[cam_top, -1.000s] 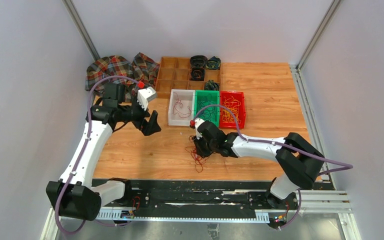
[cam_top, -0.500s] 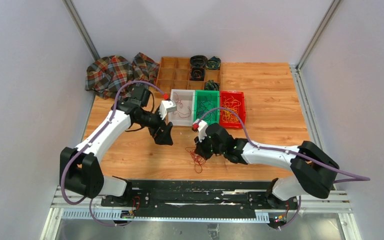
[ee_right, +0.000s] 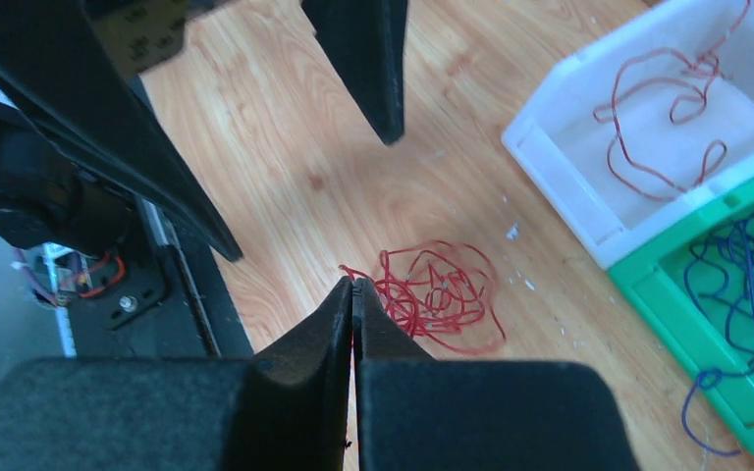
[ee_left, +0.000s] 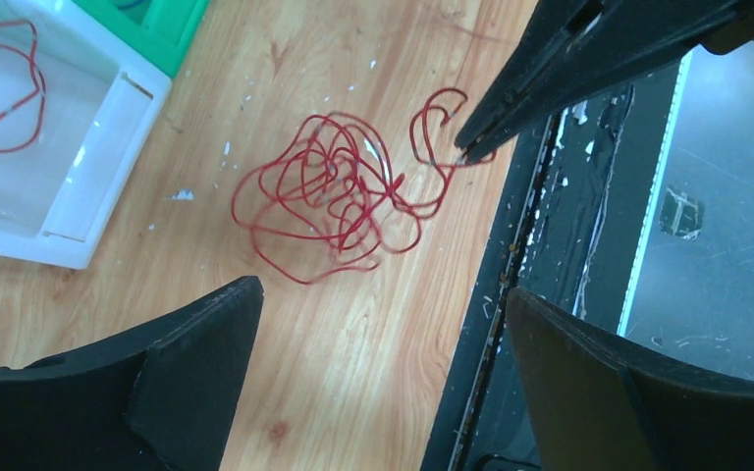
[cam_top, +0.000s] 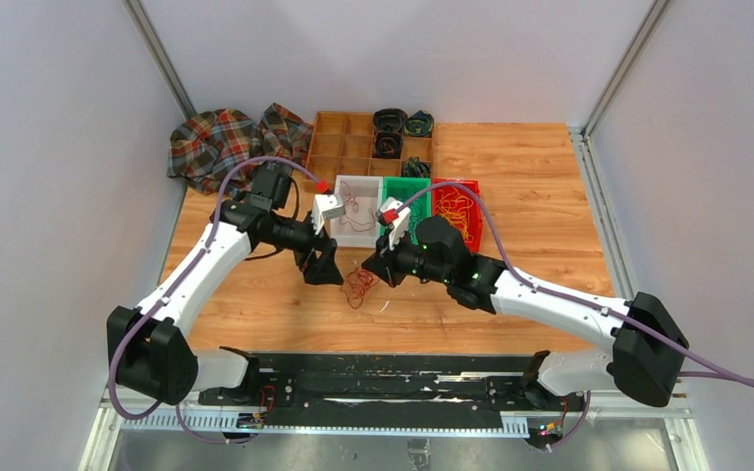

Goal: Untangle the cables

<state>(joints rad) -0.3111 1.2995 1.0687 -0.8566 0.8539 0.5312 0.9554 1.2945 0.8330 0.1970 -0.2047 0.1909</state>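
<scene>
Pinching one outer strand of the red cables, the right gripper has its two fingers pressed flat together. The left wrist view shows this best, with the dark tips meeting on a loop at the upper right of the clump. The right wrist view shows the same pressed-together tips low in the centre, a red end poking out to their left. It also adds what the left wrist view cuts off: blue strands in the green bin at lower right. Only the top view shows both arms meeting mid-frame, with the left gripper spread wide just left of the clump and touching nothing. The clump hangs in the air over the wooden table below the white bin. It is roughly round. In the left wrist view its one stretch runs from lower left up to the pinched loop at upper right.
</scene>
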